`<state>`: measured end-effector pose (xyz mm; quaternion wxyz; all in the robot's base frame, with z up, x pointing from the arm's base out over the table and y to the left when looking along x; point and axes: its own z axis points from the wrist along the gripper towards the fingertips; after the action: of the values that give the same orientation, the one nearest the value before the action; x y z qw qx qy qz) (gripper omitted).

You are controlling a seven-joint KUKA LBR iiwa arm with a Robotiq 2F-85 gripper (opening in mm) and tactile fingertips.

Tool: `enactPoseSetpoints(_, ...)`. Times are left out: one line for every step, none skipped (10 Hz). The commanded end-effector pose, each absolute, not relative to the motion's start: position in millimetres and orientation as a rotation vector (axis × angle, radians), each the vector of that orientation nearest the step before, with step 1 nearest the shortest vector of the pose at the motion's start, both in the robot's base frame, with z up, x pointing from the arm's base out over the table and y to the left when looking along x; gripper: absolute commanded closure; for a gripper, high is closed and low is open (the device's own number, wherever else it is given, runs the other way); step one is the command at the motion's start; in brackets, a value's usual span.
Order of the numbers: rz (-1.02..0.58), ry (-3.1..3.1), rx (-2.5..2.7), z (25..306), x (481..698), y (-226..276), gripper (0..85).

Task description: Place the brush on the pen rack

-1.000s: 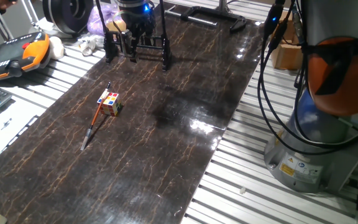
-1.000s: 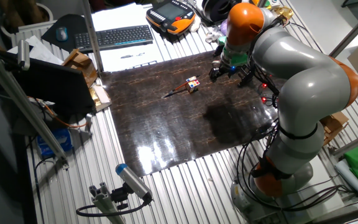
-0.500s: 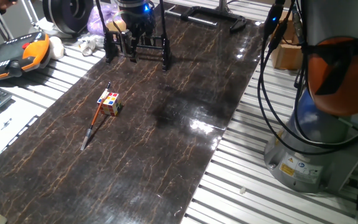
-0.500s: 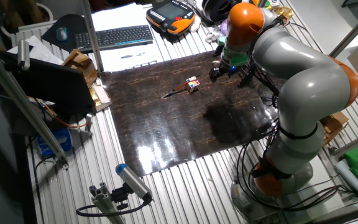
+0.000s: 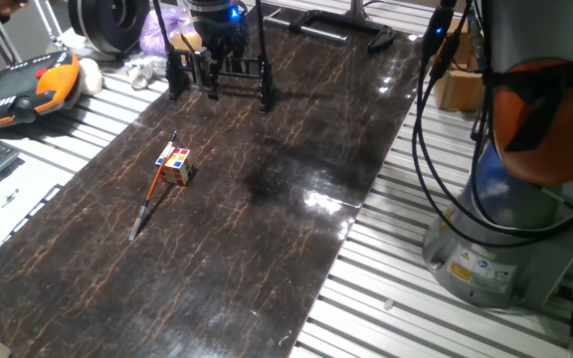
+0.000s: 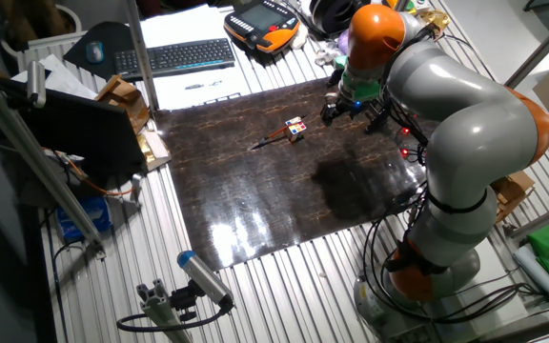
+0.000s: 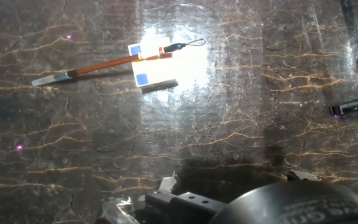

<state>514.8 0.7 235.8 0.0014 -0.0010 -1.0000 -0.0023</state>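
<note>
Leaning on cube [image 5: 176,165]: orange-brown brush [image 5: 154,187], pale grey tip; tool [image 5: 210,85] state unclear.

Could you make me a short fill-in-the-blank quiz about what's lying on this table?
1. The brush's tip rests on the dark ____ mat.
2. Touching the brush is a small multicoloured ____.
3. The end effector hovers beside the pen rack, which holds ____ brush.
4. The brush's pale tip points ____ from the rack.

Missing words: marbled; cube; no; away
</note>
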Motion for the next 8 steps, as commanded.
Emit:
enactPoseSetpoints(-0.065, -3.095, -0.274, 236.1, 514.8, 0.9, 84.3)
enactPoseSetpoints(-0.065, -3.095, -0.274, 237.5, 514.6, 1.5, 84.3)
enactPoseSetpoints(-0.062, -3.093, -0.274, 238.1, 514.5, 1.6, 84.3)
enactPoseSetpoints(-0.062, -3.093, -0.274, 238.1, 514.4, 1.6, 84.3)
enactPoseSetpoints(-0.064, -3.093, -0.274, 237.9, 514.4, 1.5, 84.3)
enactPoseSetpoints(-0.064, -3.093, -0.274, 237.5, 514.7, 1.7, 84.3)
enactPoseSetpoints(-0.065, -3.094, -0.276, 236.7, 515.2, 2.1, 84.3)
enactPoseSetpoints(-0.067, -3.096, -0.276, 235.8, 515.8, 2.5, 84.3)
